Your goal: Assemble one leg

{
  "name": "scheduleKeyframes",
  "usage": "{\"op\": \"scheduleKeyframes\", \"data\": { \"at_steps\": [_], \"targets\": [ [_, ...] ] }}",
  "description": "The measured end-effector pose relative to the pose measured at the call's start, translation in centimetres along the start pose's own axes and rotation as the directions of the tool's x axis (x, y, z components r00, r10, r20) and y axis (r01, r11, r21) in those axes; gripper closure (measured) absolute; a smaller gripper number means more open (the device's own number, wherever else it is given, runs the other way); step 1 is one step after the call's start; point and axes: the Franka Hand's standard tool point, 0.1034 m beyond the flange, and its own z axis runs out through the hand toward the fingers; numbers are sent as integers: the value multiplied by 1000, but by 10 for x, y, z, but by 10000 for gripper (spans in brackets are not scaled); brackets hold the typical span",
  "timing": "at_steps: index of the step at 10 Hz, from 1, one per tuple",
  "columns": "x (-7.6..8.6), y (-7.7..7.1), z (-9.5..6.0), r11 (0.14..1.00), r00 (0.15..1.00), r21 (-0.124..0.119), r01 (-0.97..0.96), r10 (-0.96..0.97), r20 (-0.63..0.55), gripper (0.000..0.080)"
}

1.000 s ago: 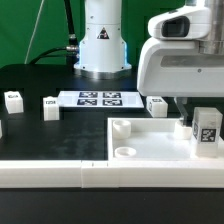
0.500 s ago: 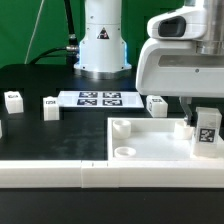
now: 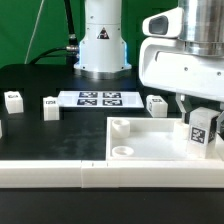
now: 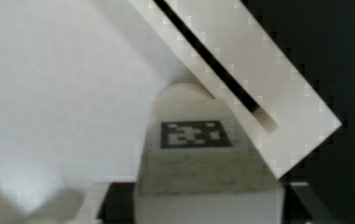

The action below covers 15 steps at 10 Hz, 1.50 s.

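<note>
My gripper is shut on a leg, a small white block with a black-and-white tag on its face, turned at an angle. It stands on the right-hand part of the large white square panel, close to the panel's raised rim. In the wrist view the leg fills the space between my dark fingers, with the panel's white surface and its rim bar behind it. Three more legs stand on the table: leg, leg and leg.
The marker board lies in front of the robot base. A long white bar runs along the front edge. The panel has round corner sockets and a raised corner post.
My gripper has twisted, turning the held leg so its tag faces another way. The other parts have not moved.
</note>
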Motion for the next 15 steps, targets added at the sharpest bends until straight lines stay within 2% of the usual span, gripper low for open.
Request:
{"op": "scheduleKeyframes", "data": {
  "at_steps": [2, 4, 7, 8, 9, 10, 11, 12, 13, 15],
  "targets": [
    [1, 0, 0, 971, 971, -6, -240, 240, -15, 509],
    [-1, 1, 0, 865, 865, 2, -501, 501, -23, 509],
    [-3, 0, 0, 721, 721, 2, -693, 693, -4, 509],
    [-3, 0, 0, 710, 710, 2, -705, 705, -3, 508],
    [-3, 0, 0, 726, 726, 2, -687, 687, -4, 508],
    [-3, 0, 0, 753, 753, 2, -658, 658, -4, 295],
    [-6, -1, 0, 771, 771, 0, -637, 637, -2, 295],
    [-9, -3, 0, 823, 823, -3, -567, 567, -3, 181],
    [-10, -4, -1, 903, 903, -3, -429, 429, -3, 159],
    [-13, -7, 0, 985, 985, -3, -174, 174, -9, 151]
  ]
}}
